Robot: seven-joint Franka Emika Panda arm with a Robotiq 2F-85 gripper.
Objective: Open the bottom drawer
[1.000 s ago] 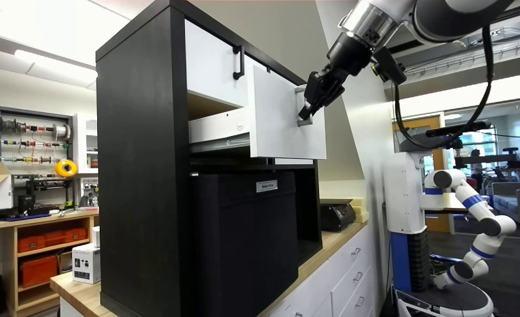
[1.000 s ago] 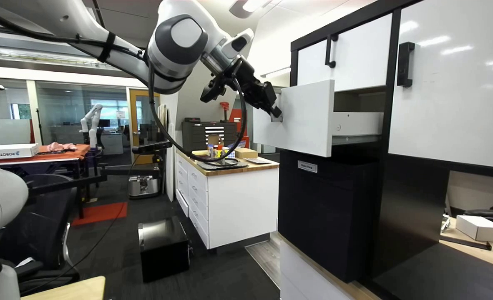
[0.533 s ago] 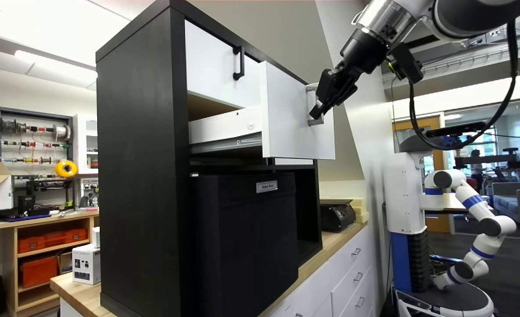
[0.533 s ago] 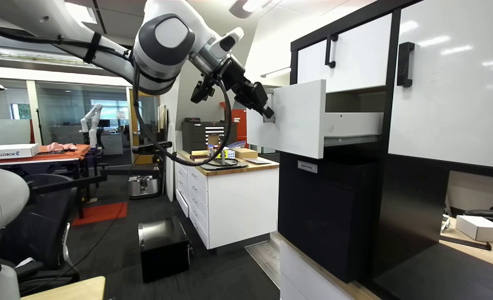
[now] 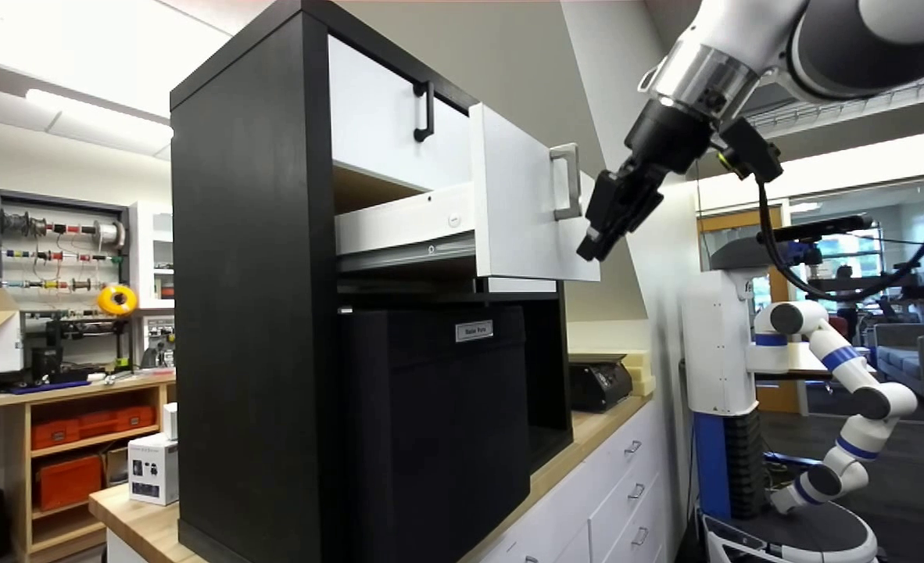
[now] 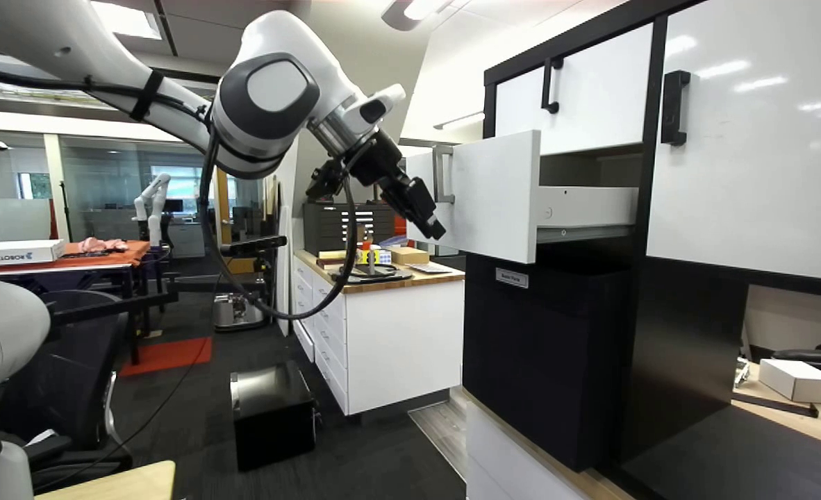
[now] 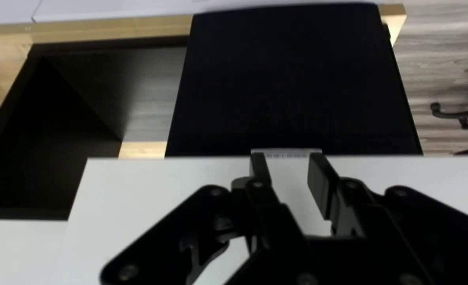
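The bottom drawer (image 5: 513,211) is pulled out of the black cabinet (image 5: 247,297); its white front and side show in both exterior views (image 6: 497,201). Its grey bar handle (image 5: 574,184) is bare in both exterior views (image 6: 440,173). My gripper (image 5: 593,246) is just below the handle and in front of the drawer face, also in an exterior view (image 6: 435,228). In the wrist view, the fingers (image 7: 284,158) stand apart with nothing between them, over the white drawer front (image 7: 139,198). The handle does not show in the wrist view.
A black bin (image 5: 446,422) with a label stands under the drawer. A shut white front with a black handle (image 5: 424,113) is above it. A wide white front (image 6: 765,153) is beside it. The arm's cable (image 6: 313,312) hangs in a loop.
The drawer has slid farther out. My gripper was at the handle in the earlier frames; it has moved outward and then down, off the handle.
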